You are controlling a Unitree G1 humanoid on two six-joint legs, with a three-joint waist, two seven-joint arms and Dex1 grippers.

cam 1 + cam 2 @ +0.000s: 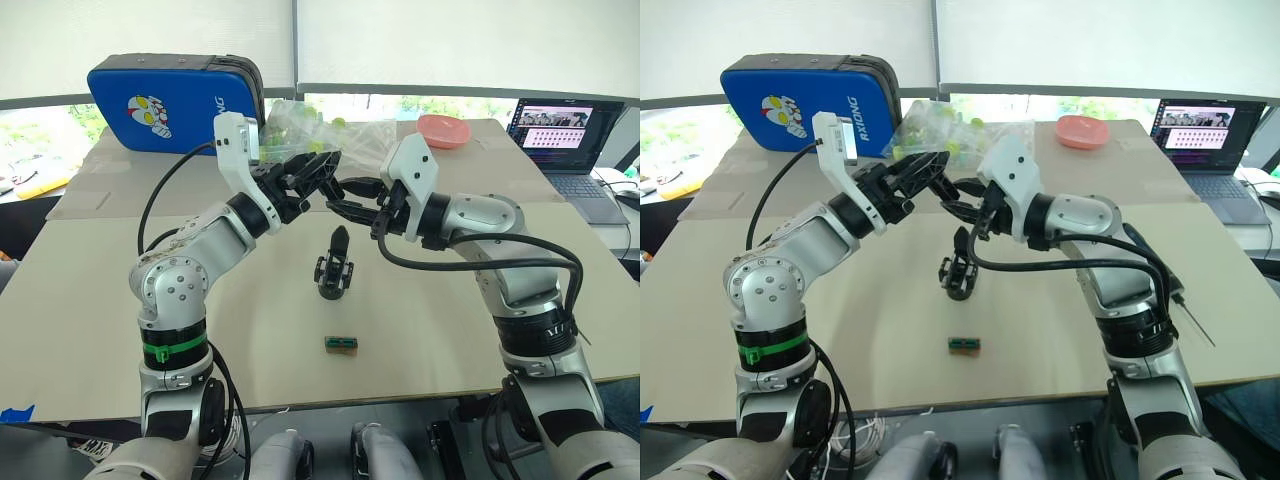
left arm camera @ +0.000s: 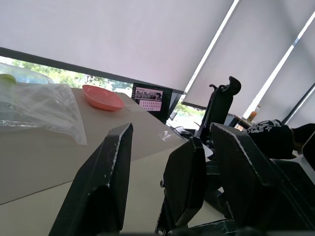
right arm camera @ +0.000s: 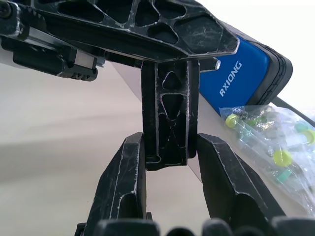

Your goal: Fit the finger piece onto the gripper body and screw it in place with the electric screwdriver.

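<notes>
Right tool [image 3: 167,189] gripping finger piece [image 3: 168,118], blue case [image 3: 243,76] lettered "RXIONG"

Standing mid-frame on the table [image 1: 90,330]: the gripper body [image 1: 335,268], with a small block [image 1: 341,343] lying just below it, a case [image 1: 170,100] sitting upper left, a bag of tubes [image 1: 320,130] and a bowl [image 1: 443,130] lying top centre, a laptop [image 1: 565,140] resting upper right.
</notes>
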